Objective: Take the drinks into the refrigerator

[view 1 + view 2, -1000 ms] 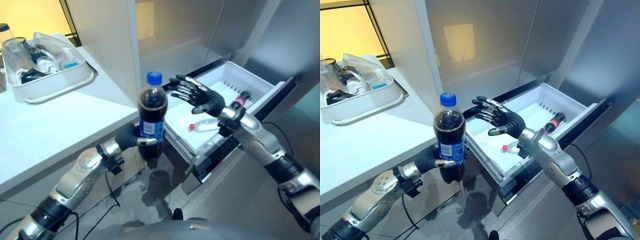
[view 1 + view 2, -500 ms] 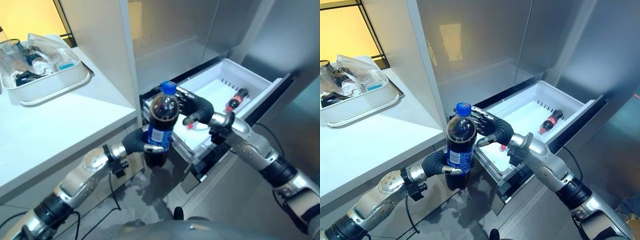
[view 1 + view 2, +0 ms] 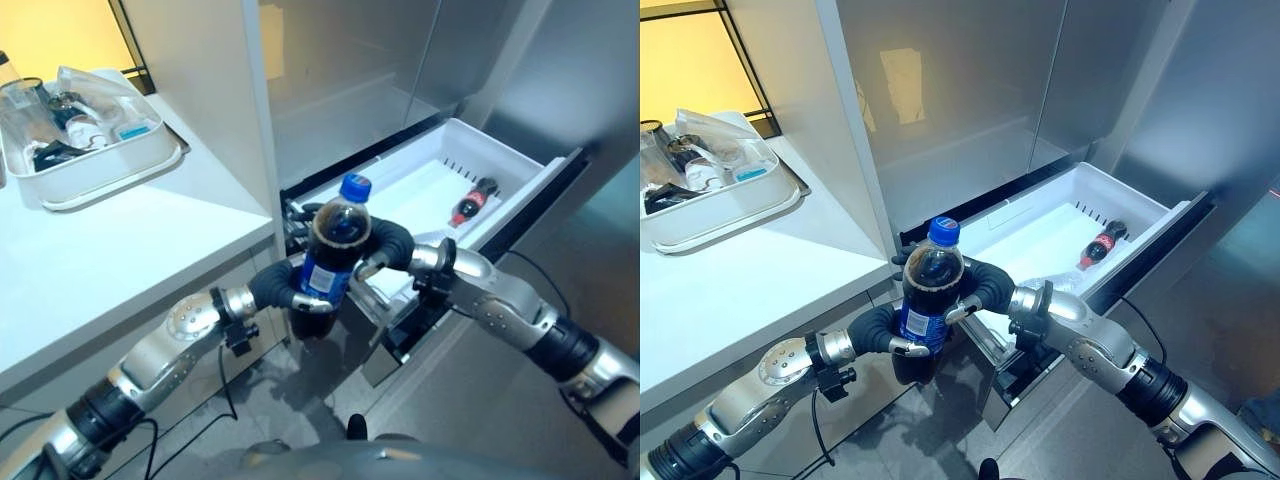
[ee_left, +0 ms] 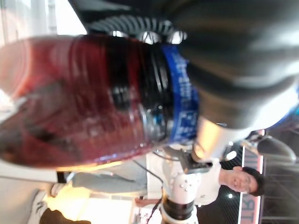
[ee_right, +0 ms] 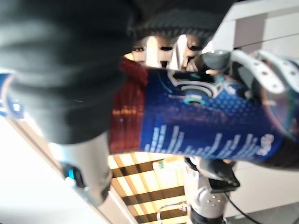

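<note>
So the left hand (image 3: 283,288) is wrapped round the lower half of the cola bottle (image 3: 327,262), fingers curled over the blue label; its wrist view shows the dark liquid and label band right up against the palm. The right hand (image 3: 983,286) has its fingers spread open behind the same bottle from the other side, up near the shoulder; its own wrist view shows fingers still open by the label, so I wouldn't call that a grip yet; basically only the left hand is holding it, looks like a handover in the middle.

The bottle stands upright, blue cap (image 3: 944,231) on top, long axis vertical, held in the air just in front of the near corner of the open freezer drawer (image 3: 530,176). The drawer lies to the robot's right of the bottle and a bit beyond it, and the right arm is the one on that side, so my guess is the right hand carries it in; the bottle will probably need tipping onto its side to lie flat in there.

Inside the white drawer: a small cola bottle (image 3: 1099,243) lying near the far edge; something clear lies by the right forearm, can't tell what.

On the counter (image 3: 120,240) to the left, well apart, a white tray (image 3: 110,170) holds assorted clutter.
</note>
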`<state>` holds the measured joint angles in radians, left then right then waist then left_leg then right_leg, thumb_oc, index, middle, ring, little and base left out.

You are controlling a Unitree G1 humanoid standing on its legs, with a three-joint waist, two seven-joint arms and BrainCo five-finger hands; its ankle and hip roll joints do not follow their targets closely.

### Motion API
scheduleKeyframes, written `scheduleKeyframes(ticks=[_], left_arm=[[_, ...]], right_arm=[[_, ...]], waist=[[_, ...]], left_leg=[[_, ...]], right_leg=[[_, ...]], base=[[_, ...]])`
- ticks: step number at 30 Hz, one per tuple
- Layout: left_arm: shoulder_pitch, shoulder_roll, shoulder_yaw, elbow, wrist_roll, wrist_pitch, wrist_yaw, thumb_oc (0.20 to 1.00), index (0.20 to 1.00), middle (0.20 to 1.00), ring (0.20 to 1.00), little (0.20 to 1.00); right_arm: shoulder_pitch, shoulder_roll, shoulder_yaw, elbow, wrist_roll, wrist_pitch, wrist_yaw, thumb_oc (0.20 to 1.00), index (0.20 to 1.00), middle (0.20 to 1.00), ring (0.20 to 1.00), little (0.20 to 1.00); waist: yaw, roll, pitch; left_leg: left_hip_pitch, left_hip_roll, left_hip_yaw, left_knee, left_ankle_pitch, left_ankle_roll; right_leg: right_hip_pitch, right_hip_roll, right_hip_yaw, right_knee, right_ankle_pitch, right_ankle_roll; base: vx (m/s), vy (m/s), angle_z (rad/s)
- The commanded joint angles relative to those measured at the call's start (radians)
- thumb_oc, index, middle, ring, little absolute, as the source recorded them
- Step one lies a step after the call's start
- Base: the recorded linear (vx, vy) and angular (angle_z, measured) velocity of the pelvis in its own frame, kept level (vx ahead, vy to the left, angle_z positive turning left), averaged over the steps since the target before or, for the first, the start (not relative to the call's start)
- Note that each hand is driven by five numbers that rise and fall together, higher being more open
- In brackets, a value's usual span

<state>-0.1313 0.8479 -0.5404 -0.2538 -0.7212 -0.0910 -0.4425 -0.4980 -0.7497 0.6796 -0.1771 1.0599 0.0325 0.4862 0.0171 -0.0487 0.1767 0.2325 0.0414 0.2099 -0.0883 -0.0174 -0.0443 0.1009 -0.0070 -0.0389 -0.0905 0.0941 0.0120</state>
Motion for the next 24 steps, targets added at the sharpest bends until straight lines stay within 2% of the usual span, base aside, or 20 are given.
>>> scheduleKeyframes(ticks=[1,8,14,20,21,23,24], left_arm=[[-0.149,-0.014,-0.013,-0.089,-0.035,-0.087,0.015,0.2,0.2,0.2,0.2,0.2],[-0.159,-0.005,-0.018,-0.081,-0.025,-0.09,0.024,0.2,0.2,0.2,0.2,0.2],[-0.175,-0.023,-0.029,-0.068,-0.017,-0.088,0.032,0.2,0.2,0.2,0.2,0.2],[-0.181,-0.048,-0.026,-0.047,-0.002,-0.088,0.041,0.2,0.2,0.2,0.2,0.2],[-0.177,-0.049,-0.022,-0.046,-0.001,-0.087,0.04,0.2,0.2,0.2,0.2,0.2],[-0.175,-0.053,-0.018,-0.042,0.004,-0.087,0.038,0.2,0.2,0.2,0.2,0.2],[-0.175,-0.055,-0.019,-0.041,0.007,-0.086,0.037,0.2,0.2,0.2,0.2,0.2]], right_arm=[[-0.07,-0.019,0.042,-0.092,0.087,-0.011,0.042,1.0,1.0,1.0,1.0,1.0],[-0.085,-0.022,0.078,-0.1,0.095,0.006,0.043,1.0,1.0,1.0,1.0,1.0],[-0.111,0.03,0.095,-0.088,0.109,0.009,0.032,1.0,1.0,1.0,1.0,1.0],[-0.116,0.13,0.106,-0.083,0.145,0.011,0.023,1.0,1.0,1.0,1.0,1.0],[-0.12,0.139,0.112,-0.086,0.147,0.017,0.027,0.837,0.837,0.837,0.837,0.837],[-0.124,0.149,0.121,-0.093,0.148,0.024,0.032,0.316,0.316,0.316,0.316,0.316],[-0.124,0.155,0.123,-0.095,0.147,0.025,0.034,0.2,0.2,0.2,0.2,0.2]], waist=[[0.037,-0.016,-0.032],[0.038,-0.016,-0.031],[0.042,-0.014,-0.03],[0.049,-0.012,-0.028],[0.05,-0.012,-0.029],[0.05,-0.012,-0.028],[0.05,-0.012,-0.028]], left_leg=[[0.0,-0.014,-0.061,0.001,-0.057,0.01],[0.0,-0.011,-0.063,0.001,-0.057,0.008],[-0.001,-0.012,-0.064,0.001,-0.057,0.009],[-0.002,-0.012,-0.065,0.001,-0.056,0.01],[-0.002,-0.011,-0.065,0.001,-0.056,0.01],[-0.003,-0.011,-0.065,0.001,-0.056,0.011],[-0.003,-0.011,-0.065,0.001,-0.056,0.011]], right_leg=[[0.002,-0.058,-0.062,0.107,-0.059,0.101],[0.0,-0.058,-0.063,0.11,-0.061,0.1],[0.0,-0.057,-0.063,0.109,-0.061,0.098],[-0.001,-0.056,-0.061,0.109,-0.061,0.096],[-0.001,-0.056,-0.061,0.109,-0.06,0.097],[-0.002,-0.056,-0.06,0.11,-0.061,0.096],[-0.002,-0.056,-0.061,0.11,-0.061,0.096]], base=[[0.0,0.0,0.0],[0.0,0.0,0.0],[0.0,0.0,0.0],[0.0,0.0,0.0],[0.0,0.0,0.0],[0.0,0.0,0.0],[0.0,0.0,0.0]])
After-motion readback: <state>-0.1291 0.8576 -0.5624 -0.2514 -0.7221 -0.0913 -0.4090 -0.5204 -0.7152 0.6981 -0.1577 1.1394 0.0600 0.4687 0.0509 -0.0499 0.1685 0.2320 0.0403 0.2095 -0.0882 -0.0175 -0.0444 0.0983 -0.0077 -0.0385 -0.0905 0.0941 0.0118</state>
